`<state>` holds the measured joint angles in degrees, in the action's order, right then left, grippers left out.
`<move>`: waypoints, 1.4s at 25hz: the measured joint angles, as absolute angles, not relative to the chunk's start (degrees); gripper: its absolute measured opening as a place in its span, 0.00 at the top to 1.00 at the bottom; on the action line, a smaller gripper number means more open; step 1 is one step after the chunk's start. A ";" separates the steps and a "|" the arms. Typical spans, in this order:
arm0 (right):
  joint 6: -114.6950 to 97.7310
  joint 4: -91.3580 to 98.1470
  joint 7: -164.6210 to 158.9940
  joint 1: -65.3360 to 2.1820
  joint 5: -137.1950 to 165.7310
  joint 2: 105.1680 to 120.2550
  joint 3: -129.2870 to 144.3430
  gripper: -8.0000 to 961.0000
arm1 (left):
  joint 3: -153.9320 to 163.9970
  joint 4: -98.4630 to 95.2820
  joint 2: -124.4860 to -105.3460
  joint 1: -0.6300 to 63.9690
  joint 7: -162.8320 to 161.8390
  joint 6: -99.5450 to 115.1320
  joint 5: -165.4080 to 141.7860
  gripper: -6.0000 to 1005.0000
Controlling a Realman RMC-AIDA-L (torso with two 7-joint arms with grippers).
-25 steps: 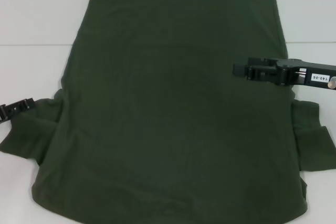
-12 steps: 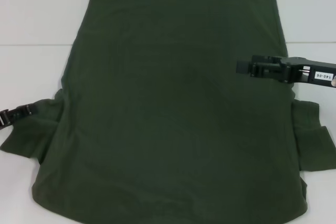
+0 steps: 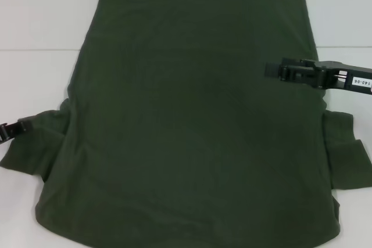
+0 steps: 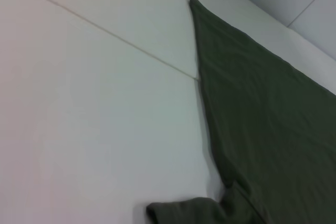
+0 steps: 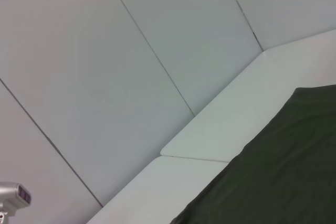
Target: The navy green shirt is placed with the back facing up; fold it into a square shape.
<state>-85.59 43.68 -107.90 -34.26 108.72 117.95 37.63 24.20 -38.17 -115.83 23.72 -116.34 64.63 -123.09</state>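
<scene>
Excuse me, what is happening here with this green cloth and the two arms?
A two-armed robot is working on the navy green shirt, which lies flat on the white table, plain side up, not yet folded. The left pincer is at the left sleeve's edge. The right pincer is above the shirt's right side. Neither visibly holds any cloth.

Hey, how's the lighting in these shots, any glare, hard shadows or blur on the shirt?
Head view: flat, even light, no glare; the navy green shirt reads dark with faint folds. Left wrist view: soft overall, a pale shadow along the shirt's edge on the table. Right wrist view: even, no shine on the wall panels.
</scene>
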 joint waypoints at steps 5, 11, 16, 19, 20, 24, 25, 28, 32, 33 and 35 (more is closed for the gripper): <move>-85.62 43.63 -107.93 -34.27 108.71 117.95 37.58 0.02 | 24.18 -39.82 -116.33 23.34 -116.12 65.55 -123.13 0.68; -85.62 43.46 -107.93 -34.28 108.71 117.95 37.55 0.02 | 26.61 -40.81 -115.69 23.38 -116.84 66.81 -123.65 0.89; -85.68 43.42 -107.93 -34.28 108.72 117.95 37.22 0.02 | 30.31 -45.63 -115.09 24.57 -123.17 66.96 -130.34 0.95; -85.67 43.41 -107.93 -34.28 108.72 117.95 37.15 0.02 | 31.76 -48.78 -115.01 25.82 -127.35 67.00 -136.77 0.98; -85.65 43.41 -107.93 -34.28 108.72 117.95 37.16 0.02 | 32.32 -49.62 -114.94 26.28 -128.88 66.99 -138.87 1.00; -85.42 43.33 -107.89 -34.28 108.72 117.95 37.16 0.02 | 33.12 -52.66 -115.16 28.23 -133.64 66.33 -146.70 1.00; -85.37 43.31 -107.84 -34.28 108.72 117.95 37.15 0.02 | 33.12 -52.66 -115.16 28.23 -133.64 66.33 -146.70 1.00; -85.28 43.31 -107.67 -34.28 108.72 117.95 37.16 0.02 | 33.15 -53.92 -115.52 29.03 -135.41 65.78 -149.70 1.00; -85.25 43.31 -107.64 -34.28 108.72 117.93 37.18 0.02 | 33.82 -54.52 -115.55 30.07 -137.66 65.37 -153.33 1.00; -85.24 43.31 -107.63 -34.27 108.72 117.90 37.18 0.02 | 33.87 -54.54 -115.49 30.32 -137.92 65.37 -153.98 1.00; -85.20 43.31 -107.62 -34.29 108.73 117.86 37.18 0.02 | 33.95 -54.67 -115.29 31.08 -138.63 65.32 -155.66 1.00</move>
